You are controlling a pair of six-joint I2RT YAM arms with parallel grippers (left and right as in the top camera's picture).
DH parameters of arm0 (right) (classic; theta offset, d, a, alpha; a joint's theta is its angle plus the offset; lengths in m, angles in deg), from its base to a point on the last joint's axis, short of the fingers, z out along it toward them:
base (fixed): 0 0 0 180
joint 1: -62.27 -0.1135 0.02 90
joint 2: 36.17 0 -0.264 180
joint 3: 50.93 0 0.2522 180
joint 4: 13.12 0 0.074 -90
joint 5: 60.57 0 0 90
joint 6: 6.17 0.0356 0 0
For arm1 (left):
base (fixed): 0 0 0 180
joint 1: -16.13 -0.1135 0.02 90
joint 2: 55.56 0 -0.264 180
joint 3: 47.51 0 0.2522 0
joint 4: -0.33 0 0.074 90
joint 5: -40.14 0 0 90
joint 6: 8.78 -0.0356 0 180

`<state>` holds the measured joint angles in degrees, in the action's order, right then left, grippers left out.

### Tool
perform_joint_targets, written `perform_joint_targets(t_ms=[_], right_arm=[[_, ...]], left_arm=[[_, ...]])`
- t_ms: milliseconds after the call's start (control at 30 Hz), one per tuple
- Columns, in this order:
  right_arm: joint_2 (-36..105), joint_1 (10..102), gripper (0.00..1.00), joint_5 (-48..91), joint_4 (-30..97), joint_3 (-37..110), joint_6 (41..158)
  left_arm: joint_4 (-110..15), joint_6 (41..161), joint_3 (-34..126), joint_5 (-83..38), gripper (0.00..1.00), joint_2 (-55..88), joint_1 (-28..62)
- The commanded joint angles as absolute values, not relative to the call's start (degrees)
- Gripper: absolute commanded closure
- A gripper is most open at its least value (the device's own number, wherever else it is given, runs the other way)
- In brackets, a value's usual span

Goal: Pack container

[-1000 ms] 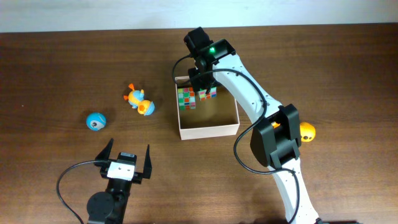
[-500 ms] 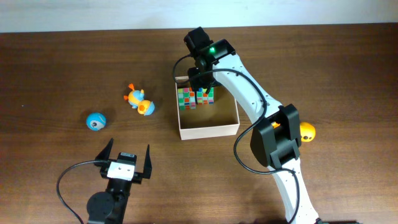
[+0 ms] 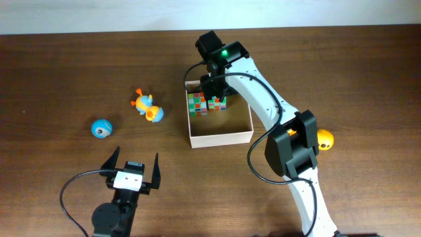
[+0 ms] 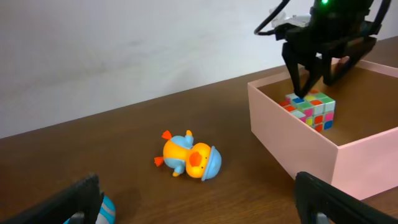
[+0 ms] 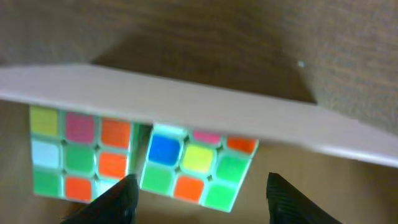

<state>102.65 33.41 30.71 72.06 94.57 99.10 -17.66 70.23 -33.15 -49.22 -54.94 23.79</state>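
Note:
The container (image 3: 223, 139) is a square cream-walled box with a tan floor, standing mid-table. Two colourful puzzle cubes lie side by side in its far left corner, one (image 3: 197, 103) to the left of the other (image 3: 218, 103). My right gripper (image 3: 216, 92) hangs straight above the second cube, open. In the right wrist view that cube (image 5: 196, 165) rests on the floor between the spread fingertips (image 5: 292, 199), behind the container wall (image 5: 186, 109). My left gripper (image 3: 131, 172) is open near the front edge and holds nothing.
An orange and blue duck toy (image 3: 146, 106) and a blue ball (image 3: 101, 128) lie left of the container. A yellow-orange toy (image 3: 324, 139) sits right of it, partly behind the right arm. The left wrist view shows the duck (image 4: 189, 158) and container (image 4: 298, 143) ahead.
The right jaws have widened and the second cube has settled onto the container floor next to the first. The left arm has not moved.

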Motion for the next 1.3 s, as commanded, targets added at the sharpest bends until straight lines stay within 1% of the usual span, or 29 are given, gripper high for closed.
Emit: perform_joint_targets(t_ms=[0, 200, 367, 500, 700, 800, 1067, 1267], right_arm=[[98.9, 33.0, 0.4, 30.5, 72.7, 94.3, 98.9], [98.9, 33.1, 0.56, 37.9, 73.3, 94.3, 98.9], [98.9, 33.1, 0.62, 42.8, 74.1, 94.3, 98.9], [99.2, 33.1, 0.63, 45.8, 74.9, 94.2, 98.9], [99.3, 33.1, 0.63, 46.7, 74.8, 93.9, 98.9], [99.3, 33.1, 0.67, 47.3, 74.3, 93.0, 98.9], [99.3, 33.1, 0.67, 47.5, 70.6, 86.9, 98.9], [99.3, 33.1, 0.66, 47.5, 69.0, 86.0, 98.9]], left_arm=[[-18.1, 69.3, -33.3, -49.2, 0.01, -55.2, 23.5], [-18.1, 69.3, -33.3, -49.2, 0.01, -55.2, 23.5], [-18.1, 69.3, -33.3, -49.2, 0.01, -55.2, 23.5], [-18.1, 69.3, -33.3, -49.2, 0.01, -55.2, 23.5], [-18.1, 69.3, -33.3, -49.2, 0.01, -55.2, 23.5], [-18.1, 69.3, -33.3, -49.2, 0.01, -55.2, 23.5], [-18.1, 69.3, -33.3, -49.2, 0.01, -55.2, 23.5], [-18.1, 69.3, -33.3, -49.2, 0.01, -55.2, 23.5]])
